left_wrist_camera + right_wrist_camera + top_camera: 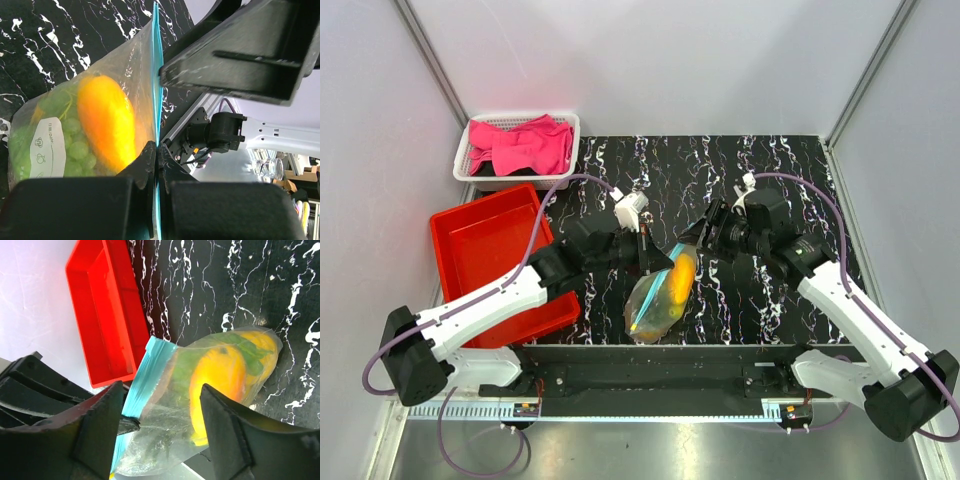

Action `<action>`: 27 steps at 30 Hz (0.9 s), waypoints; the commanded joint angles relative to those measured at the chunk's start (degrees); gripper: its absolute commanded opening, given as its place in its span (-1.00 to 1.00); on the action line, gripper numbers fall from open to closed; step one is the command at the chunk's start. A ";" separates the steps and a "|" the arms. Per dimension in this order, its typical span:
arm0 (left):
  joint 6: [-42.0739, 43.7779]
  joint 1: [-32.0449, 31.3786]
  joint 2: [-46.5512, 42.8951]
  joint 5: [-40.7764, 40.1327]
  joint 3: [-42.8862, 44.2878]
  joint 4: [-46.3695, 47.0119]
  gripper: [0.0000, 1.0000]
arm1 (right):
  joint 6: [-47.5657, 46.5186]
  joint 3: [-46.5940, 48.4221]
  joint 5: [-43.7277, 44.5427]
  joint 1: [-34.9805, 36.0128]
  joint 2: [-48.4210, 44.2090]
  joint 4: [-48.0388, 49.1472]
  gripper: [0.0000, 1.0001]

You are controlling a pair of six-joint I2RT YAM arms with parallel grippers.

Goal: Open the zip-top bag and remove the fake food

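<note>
Left wrist view shows the left gripper (156, 155) pinched together on the zip-top bag (120, 75), right beside its light blue zip strip (157, 60). The bag is held near the front middle of the black marbled table (760, 180); whether its lower end rests on the surface is hard to tell from above. The right gripper (162, 390) has its fingers apart, straddling the strip's upper corner without yet pressing it. The film looks thin, crinkly and slick, so it will likely slip and buckle unless gripped on the stiffer strip, one lip per gripper, to peel the seal apart. Inside, the fake food (105, 120) is a smooth yellow-orange oval lying against a cluster of green pieces, behind a small white label (50, 145); these look light and hard, and should tumble freely once the mouth opens. A red tray (485, 250) sits just left of the bag, and a white basket (465, 160) behind it holds a pink cloth (525, 145).
</note>
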 commanded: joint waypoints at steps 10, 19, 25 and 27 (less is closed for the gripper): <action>-0.15 -0.48 0.04 -1.28 2.83 3.19 -1.00 | 2.09 -0.65 2.83 3.05 -0.19 2.31 -0.42; -0.68 -0.39 -3.28 -1.80 0.20 3.54 -0.27 | 1.03 -2.58 0.20 3.05 -1.34 6.27 -1.00; -0.25 -0.21 -4.88 -4.09 -0.07 1.52 0.17 | -2.21 -2.93 -4.37 2.96 -1.42 8.29 -1.00; 0.28 -0.04 -3.65 -4.18 0.63 -0.23 0.16 | -3.62 -2.76 -6.83 3.05 -1.69 9.17 -1.00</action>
